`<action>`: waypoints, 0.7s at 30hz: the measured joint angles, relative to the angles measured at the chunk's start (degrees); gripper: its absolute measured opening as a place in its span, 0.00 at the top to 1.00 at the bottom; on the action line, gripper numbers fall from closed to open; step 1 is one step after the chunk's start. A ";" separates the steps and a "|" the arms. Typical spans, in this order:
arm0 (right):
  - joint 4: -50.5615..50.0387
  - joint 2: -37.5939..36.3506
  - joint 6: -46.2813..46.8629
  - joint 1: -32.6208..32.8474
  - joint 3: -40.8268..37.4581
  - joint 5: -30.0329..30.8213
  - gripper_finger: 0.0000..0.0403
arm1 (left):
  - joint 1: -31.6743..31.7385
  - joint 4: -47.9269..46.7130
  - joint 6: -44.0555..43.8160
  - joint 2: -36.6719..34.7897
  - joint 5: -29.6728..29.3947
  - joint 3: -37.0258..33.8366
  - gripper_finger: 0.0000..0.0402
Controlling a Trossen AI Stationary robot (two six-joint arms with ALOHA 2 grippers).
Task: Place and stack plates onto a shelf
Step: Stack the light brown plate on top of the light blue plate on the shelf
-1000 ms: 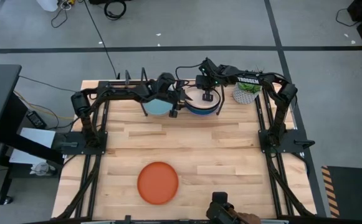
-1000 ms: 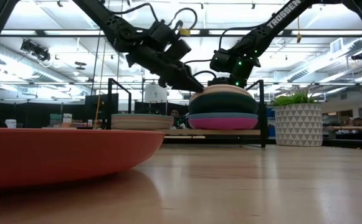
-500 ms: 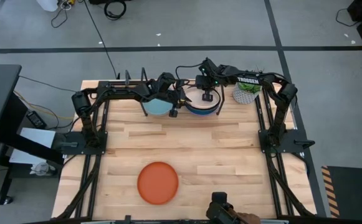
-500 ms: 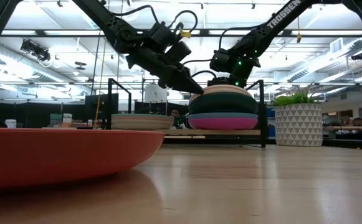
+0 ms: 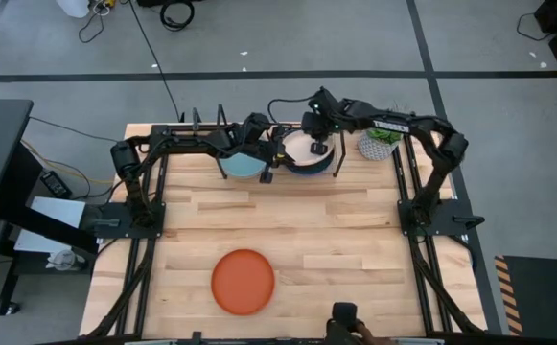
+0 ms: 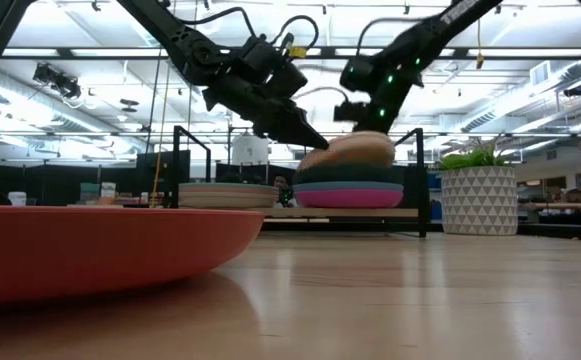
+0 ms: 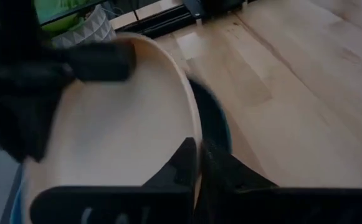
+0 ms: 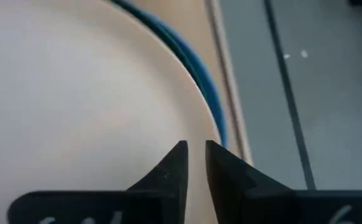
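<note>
On the shelf [image 6: 270, 212] at the table's far edge stand two stacks of plates. The left stack [image 6: 228, 194] shows light teal on top [image 5: 240, 165]. The right stack [image 6: 348, 192] has pink at the bottom, with teal and blue above. A cream plate [image 5: 302, 149] lies tilted on the right stack. My left gripper [image 7: 198, 146] is shut on the cream plate's left rim. My right gripper [image 8: 196, 149] hangs over the plate's far right part, its fingertips a little apart. An orange plate [image 5: 243, 281] lies flat on the table near the near edge. My left gripper pinches the cream plate's rim [image 7: 193, 127] between its two fingers, on the plate's left side. The fingers come slanting down from the table's left [image 6: 305, 135]. The plate sits tilted, its underside on the stack below. Whether my right gripper touches the cream plate [image 8: 106, 93], I cannot tell.
A green plant in a white patterned pot [image 5: 382, 142] stands right of the shelf. Black upright posts [image 6: 420, 180] frame the shelf's ends. The wide wooden tabletop [image 5: 336, 240] lies between the shelf and the orange plate.
My right gripper has risen from the top of the right stack. The cream plate, which lay level on the stack, now sits tilted. It shows more from above. My left gripper has kept its place at the plate's left rim.
</note>
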 joint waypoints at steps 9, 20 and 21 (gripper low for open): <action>-2.08 -11.30 4.18 2.35 0.00 2.06 0.81 | -0.20 -0.82 -1.44 -0.46 1.72 0.03 0.96; -5.33 -19.47 9.22 5.35 0.02 1.72 0.81 | -0.34 -9.76 -1.67 -8.04 -0.79 -0.01 0.96; -5.51 -20.16 9.90 5.85 0.02 1.72 0.81 | -0.70 -11.00 -1.67 -8.87 -1.90 0.05 0.96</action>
